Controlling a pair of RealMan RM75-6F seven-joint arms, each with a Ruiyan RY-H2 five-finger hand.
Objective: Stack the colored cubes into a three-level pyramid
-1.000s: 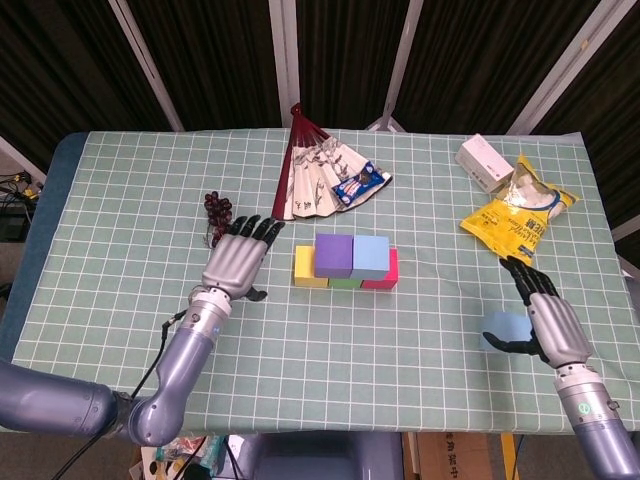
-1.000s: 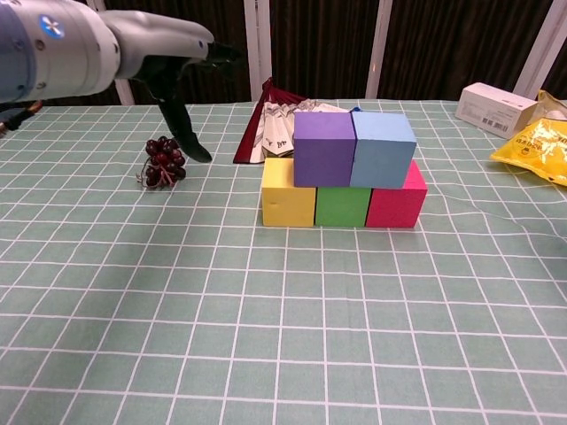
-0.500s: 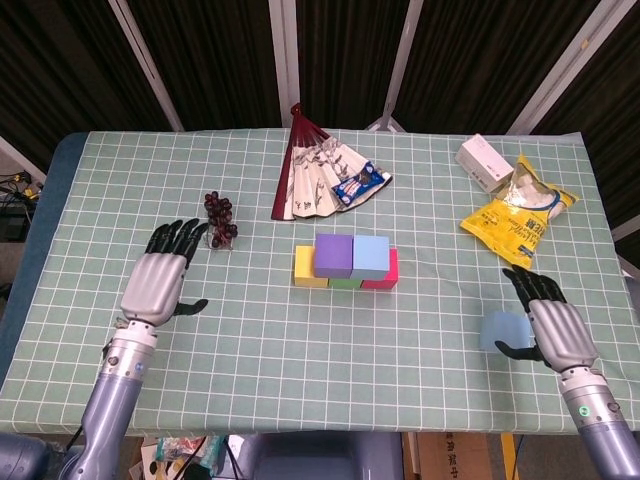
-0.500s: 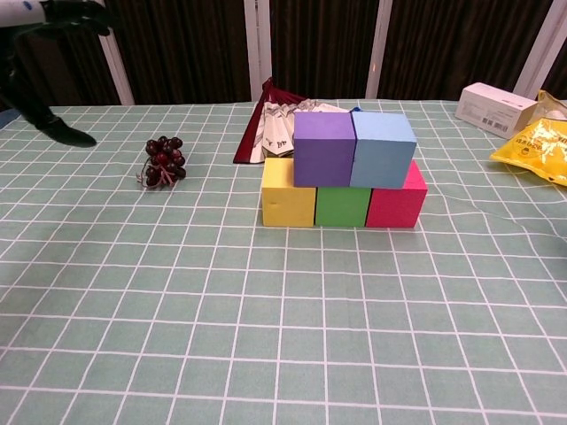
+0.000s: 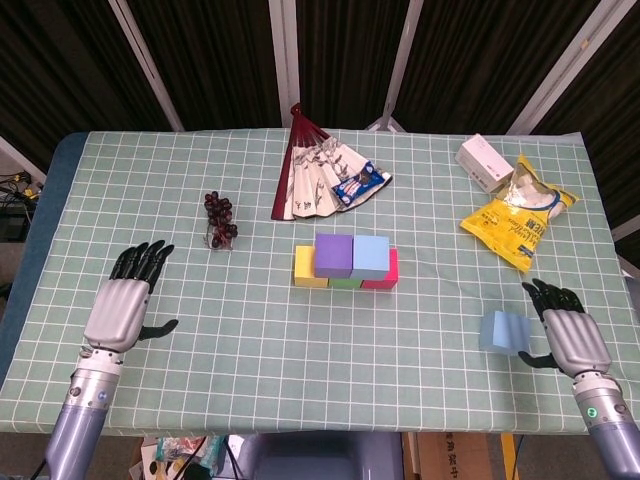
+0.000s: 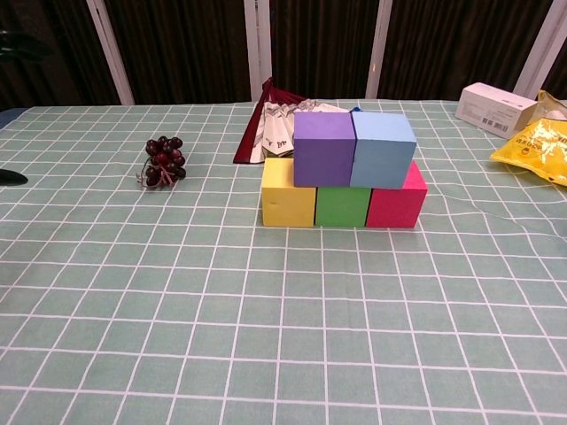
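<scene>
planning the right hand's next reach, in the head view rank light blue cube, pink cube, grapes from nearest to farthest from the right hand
1. Light blue cube, just beside the right hand.
2. Pink cube, right end of the stack's bottom row.
3. Grapes, far across on the left side.

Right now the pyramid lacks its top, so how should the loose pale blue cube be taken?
Probably from above by the right hand, which is open right beside it. Pinch two opposite flat side faces of the pale blue cube, thumb on the near side; it lies alone on the cloth, so every side looks free.
</scene>
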